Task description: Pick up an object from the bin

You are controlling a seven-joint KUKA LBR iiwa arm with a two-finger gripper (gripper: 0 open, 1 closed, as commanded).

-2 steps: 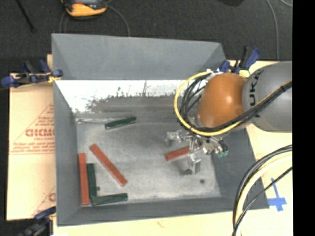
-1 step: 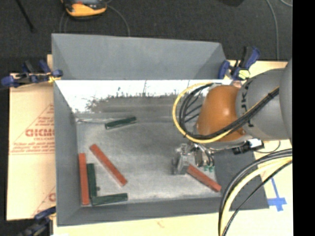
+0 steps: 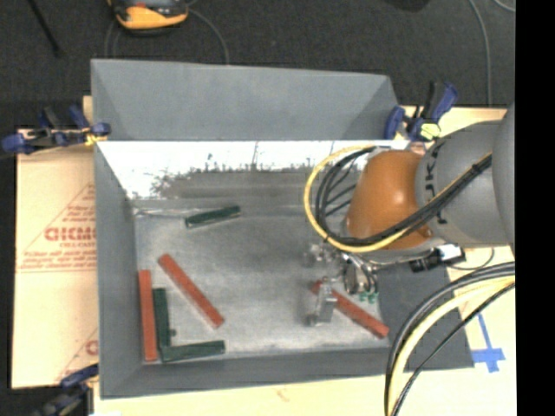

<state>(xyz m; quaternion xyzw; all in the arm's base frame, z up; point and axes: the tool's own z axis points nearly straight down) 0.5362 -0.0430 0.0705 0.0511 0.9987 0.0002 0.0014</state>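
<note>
One grey metal bin (image 3: 117, 276) sits mid-frame, with the arm's orange-capped wrist (image 3: 386, 202) over its right side. Its pincer (image 3: 328, 300) is low at the bin's lower right, at the upper end of a red stick (image 3: 364, 317); whether it is apart or together cannot be told. More red and green sticks (image 3: 191, 291) lie at lower left.

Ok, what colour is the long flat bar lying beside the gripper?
Red-orange, seen best in the camera view: the long flat bar sits by the gripper.

Long red flat bar (image 3: 362, 316): upper end hidden under gripper (image 3: 322, 307). Small green bit (image 3: 370, 295) beside it, too small to identify.
</note>
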